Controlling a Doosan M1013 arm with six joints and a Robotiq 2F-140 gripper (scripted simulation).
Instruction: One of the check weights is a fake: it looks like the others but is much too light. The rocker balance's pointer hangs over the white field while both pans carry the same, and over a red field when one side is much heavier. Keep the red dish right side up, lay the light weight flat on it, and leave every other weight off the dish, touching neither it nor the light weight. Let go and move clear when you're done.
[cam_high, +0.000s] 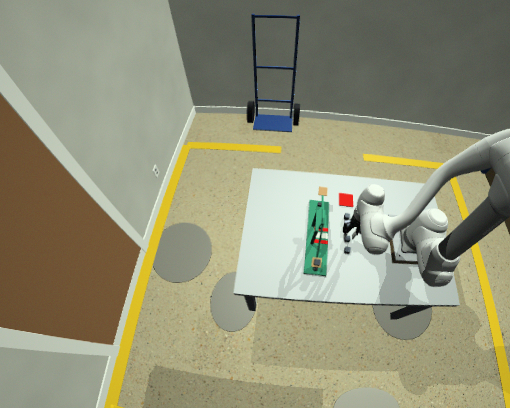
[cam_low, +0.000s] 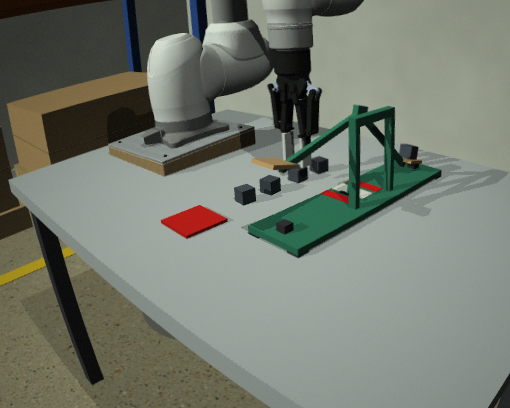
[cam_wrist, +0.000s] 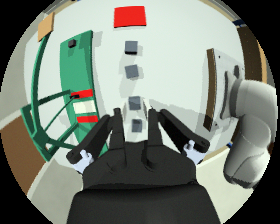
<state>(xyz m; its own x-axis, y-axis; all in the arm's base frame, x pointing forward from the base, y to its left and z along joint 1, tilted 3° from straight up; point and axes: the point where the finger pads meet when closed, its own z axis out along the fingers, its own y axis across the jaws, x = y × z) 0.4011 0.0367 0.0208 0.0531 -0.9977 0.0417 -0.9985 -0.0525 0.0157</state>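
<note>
My gripper (cam_low: 297, 159) (cam_wrist: 134, 105) points down, fingers part-way apart and empty, low over the far part of the weight row. Exact fingertip height is unclear. Four dark cube weights stand in a row; the nearest to the dish is one weight (cam_low: 245, 194) (cam_wrist: 131, 47), then another weight (cam_low: 270, 185) (cam_wrist: 131, 71), a third (cam_low: 298, 174) (cam_wrist: 134, 103) and a fourth (cam_low: 319, 165) (cam_wrist: 136, 125). A fifth weight (cam_high: 316, 262) (cam_low: 408, 151) sits on the lowered pan. The other pan (cam_low: 272, 163) (cam_wrist: 46, 26) is raised and empty. The pointer ends by a red field (cam_wrist: 81, 93). The red dish (cam_high: 345, 200) (cam_low: 194, 221) (cam_wrist: 130, 17) is flat and bare.
The green balance base (cam_high: 316, 210) (cam_low: 320, 225) (cam_wrist: 75, 60) lies beside the weight row; its upright frame (cam_low: 354, 160) rises near the gripper. A small black block (cam_low: 285, 226) (cam_wrist: 72, 43) is on the base under the raised pan. The arm's mounting plate (cam_low: 175, 150) is on the row's other side.
</note>
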